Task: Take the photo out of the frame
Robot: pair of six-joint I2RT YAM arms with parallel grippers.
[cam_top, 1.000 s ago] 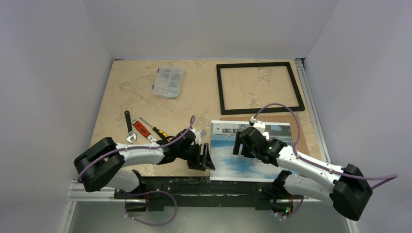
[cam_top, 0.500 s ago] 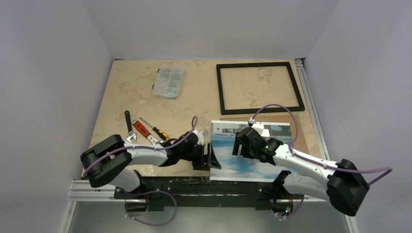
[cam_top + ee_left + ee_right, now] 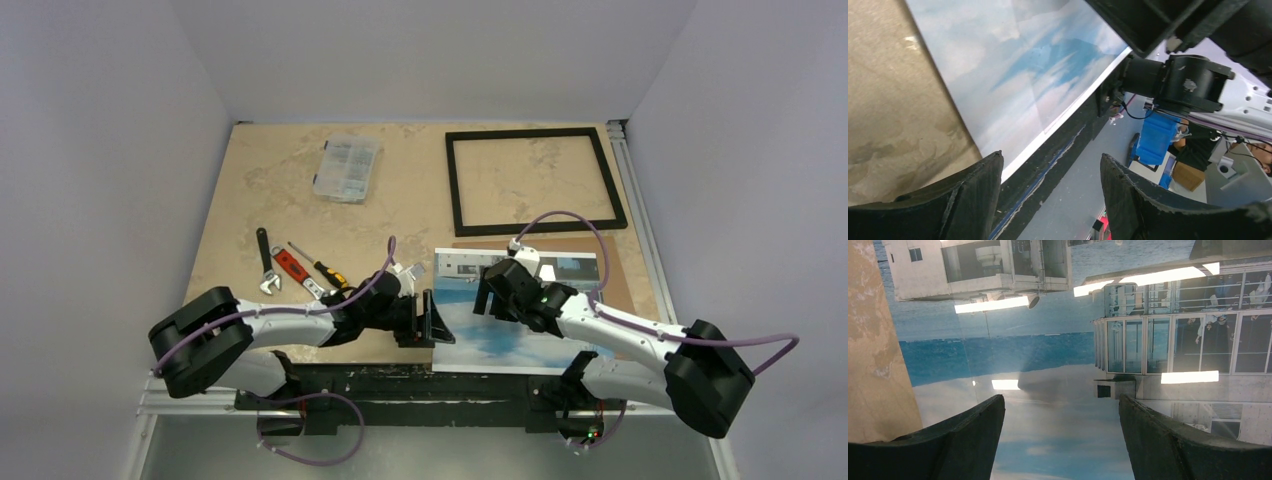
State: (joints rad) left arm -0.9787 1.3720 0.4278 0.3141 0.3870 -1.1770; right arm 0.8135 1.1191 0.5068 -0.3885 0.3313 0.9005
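Note:
The photo [image 3: 480,335], sky and a white building, lies flat near the table's front edge, outside the frame. The black frame [image 3: 525,133] lies empty at the back right. A brown backing panel [image 3: 622,280] shows from under the photo's right side. My left gripper [image 3: 440,320] is open at the photo's near left corner, with nothing between its fingers. In the left wrist view the left gripper [image 3: 1050,155] spans the white border of the photo [image 3: 1013,65] and the table's edge. My right gripper [image 3: 483,293] hovers open over the photo's left part. The right wrist view shows the right gripper [image 3: 1061,397] above the photo [image 3: 1048,340].
A clear parts box [image 3: 347,168] sits at the back left. A wrench [image 3: 265,262], a red tool [image 3: 291,266] and a screwdriver [image 3: 325,270] lie behind my left arm. A black rail [image 3: 400,378] runs along the table's near edge.
My left gripper has shifted right to the photo's left edge and its jaws have spread a little. The right gripper has hardly moved. The photo has not moved.

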